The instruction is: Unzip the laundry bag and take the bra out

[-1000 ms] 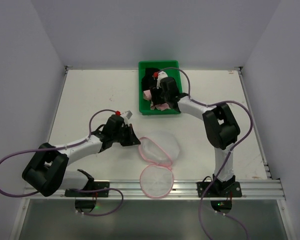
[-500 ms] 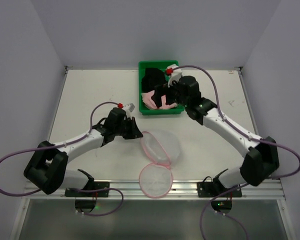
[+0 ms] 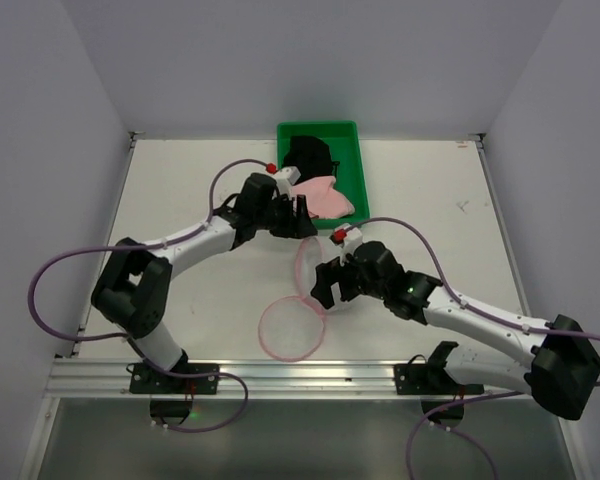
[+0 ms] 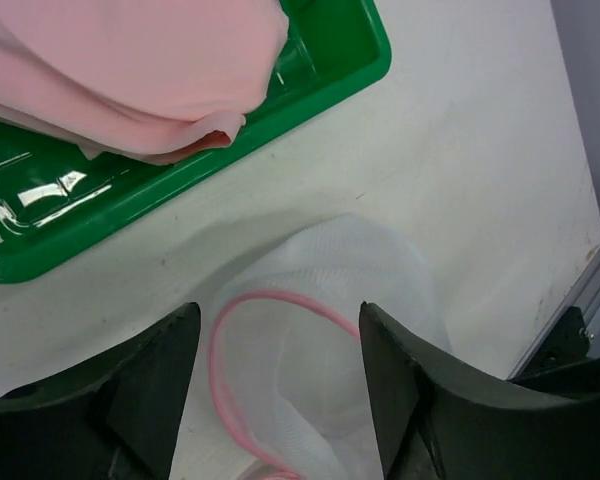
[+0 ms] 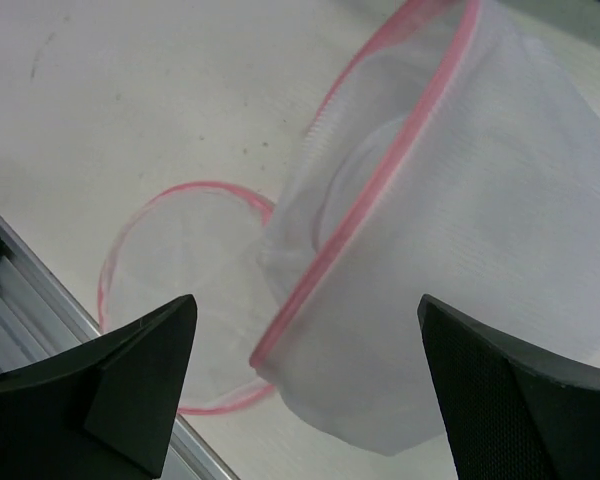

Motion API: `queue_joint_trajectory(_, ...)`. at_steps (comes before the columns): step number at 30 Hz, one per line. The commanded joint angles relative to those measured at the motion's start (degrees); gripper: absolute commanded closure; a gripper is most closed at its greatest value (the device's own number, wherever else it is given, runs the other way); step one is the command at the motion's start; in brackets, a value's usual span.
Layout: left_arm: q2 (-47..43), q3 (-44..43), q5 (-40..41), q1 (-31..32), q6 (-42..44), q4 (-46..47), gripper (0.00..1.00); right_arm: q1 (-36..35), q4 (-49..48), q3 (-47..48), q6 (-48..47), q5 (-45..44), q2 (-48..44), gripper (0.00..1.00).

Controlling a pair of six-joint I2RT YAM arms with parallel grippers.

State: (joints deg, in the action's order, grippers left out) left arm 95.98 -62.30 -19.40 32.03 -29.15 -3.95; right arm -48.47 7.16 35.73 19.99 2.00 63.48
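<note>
Judging from the translucent white, pink-trimmed mesh laundry bag (image 5: 460, 210) lying unzipped on the white table (image 3: 180, 190) and the soft pink bra (image 3: 332, 198) resting in the green plastic tray (image 3: 318, 126), the task looks unfinished; left gripper (image 4: 275, 320) and right gripper (image 5: 302, 310) gape empty.

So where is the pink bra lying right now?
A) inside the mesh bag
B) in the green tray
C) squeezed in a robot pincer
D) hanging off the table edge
B: the pink bra lies in the green tray, while the laundry bag sits apart on the table and looks empty through its mesh.
</note>
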Motion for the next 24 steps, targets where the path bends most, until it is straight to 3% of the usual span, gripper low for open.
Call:
queue_joint_trajectory(1, -4.47, -0.73, -1.18, -0.39, 1.03, 0.08, 0.29, -5.12, -2.94, 2.06, 0.06, -3.65, -2.4, 0.07)
queue_joint_trajectory(2, -7.8, 0.42, -0.04, -0.48, -0.02, -0.44, 0.15, -6.45, -2.24, 2.68, -0.99, -4.02, -1.96, 0.07)
queue_joint_trajectory(7, -18.8, 7.27, 7.43, -3.9, -2.75, -9.22, 0.0, -18.03, 1.1, 7.95, -6.54, -9.73, 4.96, 0.07)
queue_joint_trajectory(16, -34.19, 10.0, 23.17, -18.91, 1.63, -23.47, 0.0, -32.12, 12.42, 22.71, -8.12, -14.04, 24.74, 0.16)
queue_joint_trajectory(21, -37.8, 13.08, 24.15, -25.08, 4.88, -24.27, 0.0, -33.44, 16.74, 29.47, -9.17, -14.04, 34.05, 0.35)
queue_joint_trajectory(24, -39.73, 15.1, 24.32, -26.76, 7.26, -24.18, 0.0, -34.06, 18.68, 31.85, -9.62, -13.78, 37.31, 0.41)
